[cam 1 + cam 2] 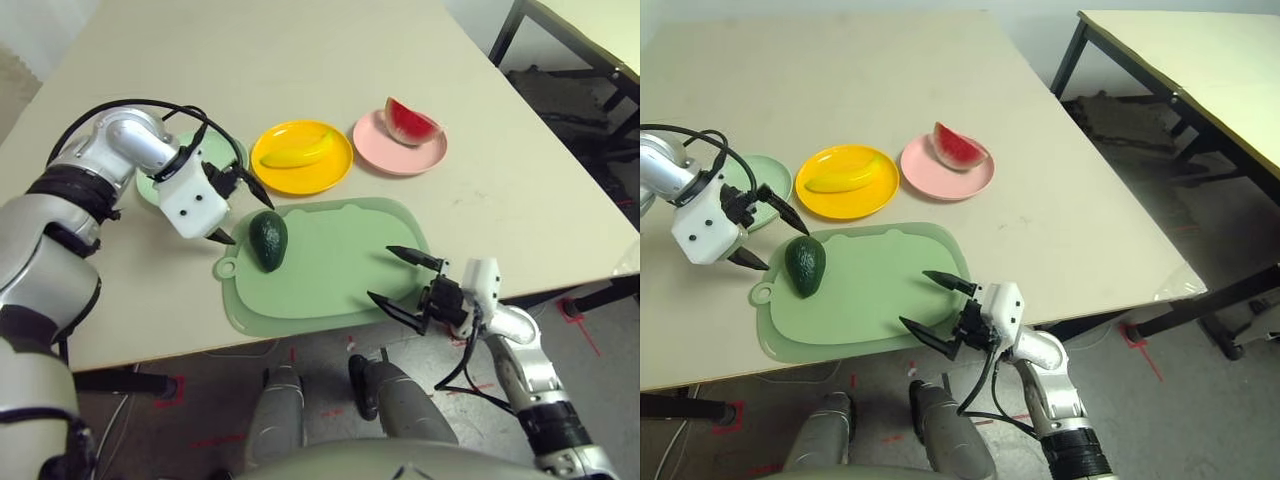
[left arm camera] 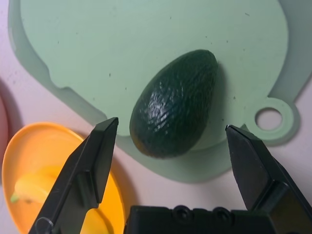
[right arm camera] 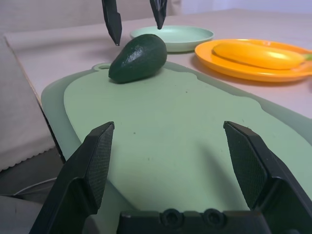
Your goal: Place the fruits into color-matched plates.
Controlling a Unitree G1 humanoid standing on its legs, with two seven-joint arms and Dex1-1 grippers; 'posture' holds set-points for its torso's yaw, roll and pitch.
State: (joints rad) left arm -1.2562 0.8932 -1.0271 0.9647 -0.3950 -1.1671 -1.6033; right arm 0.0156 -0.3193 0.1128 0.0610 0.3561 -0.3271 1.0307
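Starting at my left, the left hand hangs spread wide and pointing steeply down, holding nothing, just above the far-left end of the avocado. Behind it sits the mint green plate, bare as far as I can see past the arm. The avocado lies on its side on the left part of the light-green cutting mat, near the handle hole.

Further right, the banana already lies in the yellow-orange plate and the watermelon wedge in the pink plate, so I judge only the avocado is left. My right hand hovers open and empty over the mat's right edge, well apart from the fruit.

Risks as I see them: the avocado is rounded and smooth (it looks like hard plastic), so a pinch off its widest part could squirt it off the mat. Coming down too low could jam a fingertip into the mat and shift it across the tabletop towards the yellow-orange plate.
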